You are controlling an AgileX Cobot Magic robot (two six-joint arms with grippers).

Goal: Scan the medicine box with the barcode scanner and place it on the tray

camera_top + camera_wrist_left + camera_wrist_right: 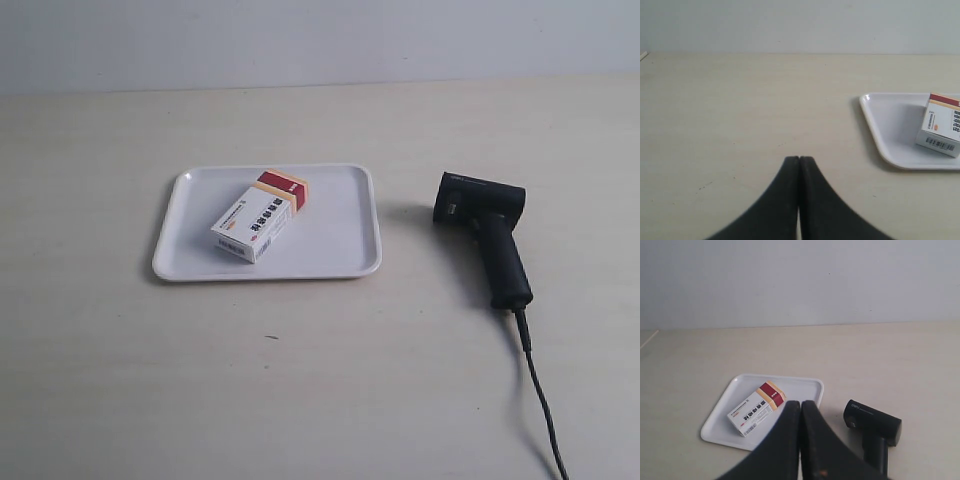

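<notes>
Medicine box (pixel 260 216) on tray (pixel 340 250)

In the left wrist view the tray (pixel 880 135) and the medicine box (pixel 940 125) are cut off by the right edge of the frame. In the exterior view the scanner's cable (pixel 540 390) runs out at the bottom right, and the box's printed characters are too small to read. In the right wrist view the right gripper (pixel 800 405) hides the tray's near corner, and the barcode scanner (pixel 872 422) is cut off by the bottom edge.

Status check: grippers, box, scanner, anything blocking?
Left gripper shut, empty. Right gripper shut, empty. Medicine box lying in tray. Barcode scanner on table beside tray, nothing in the way.
</notes>
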